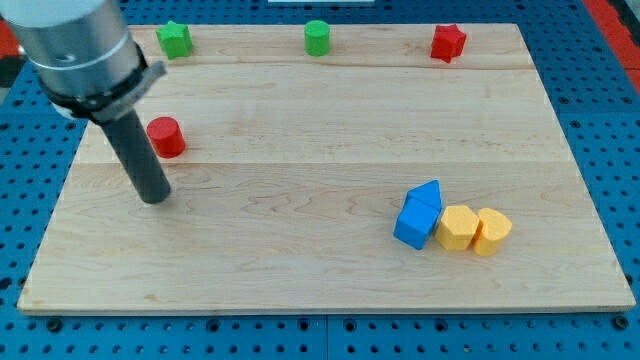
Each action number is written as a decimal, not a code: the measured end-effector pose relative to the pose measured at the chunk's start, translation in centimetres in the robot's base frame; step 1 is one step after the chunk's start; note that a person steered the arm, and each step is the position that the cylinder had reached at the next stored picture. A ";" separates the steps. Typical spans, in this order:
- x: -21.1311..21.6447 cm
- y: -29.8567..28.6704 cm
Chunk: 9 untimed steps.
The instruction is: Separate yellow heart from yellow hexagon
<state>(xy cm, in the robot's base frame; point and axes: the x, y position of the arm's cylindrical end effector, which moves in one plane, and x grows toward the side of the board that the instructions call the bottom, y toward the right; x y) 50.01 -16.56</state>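
Note:
The yellow heart (491,230) lies at the view's lower right, touching the right side of the yellow hexagon (457,227). The hexagon touches a blue cube (416,223) on its left, and a second blue block (427,192) sits just above the cube. My tip (154,197) stands on the board at the view's left, far from the yellow blocks. It is just below and left of a red cylinder (165,136).
A green star (174,39), a green cylinder (317,37) and a red star (448,42) stand along the top edge of the wooden board (320,130). Blue pegboard surrounds the board.

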 end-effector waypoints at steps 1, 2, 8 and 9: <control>6.3 4.4; 10.7 11.5; 1.1 34.0; -2.1 34.2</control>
<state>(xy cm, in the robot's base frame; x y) 47.96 17.65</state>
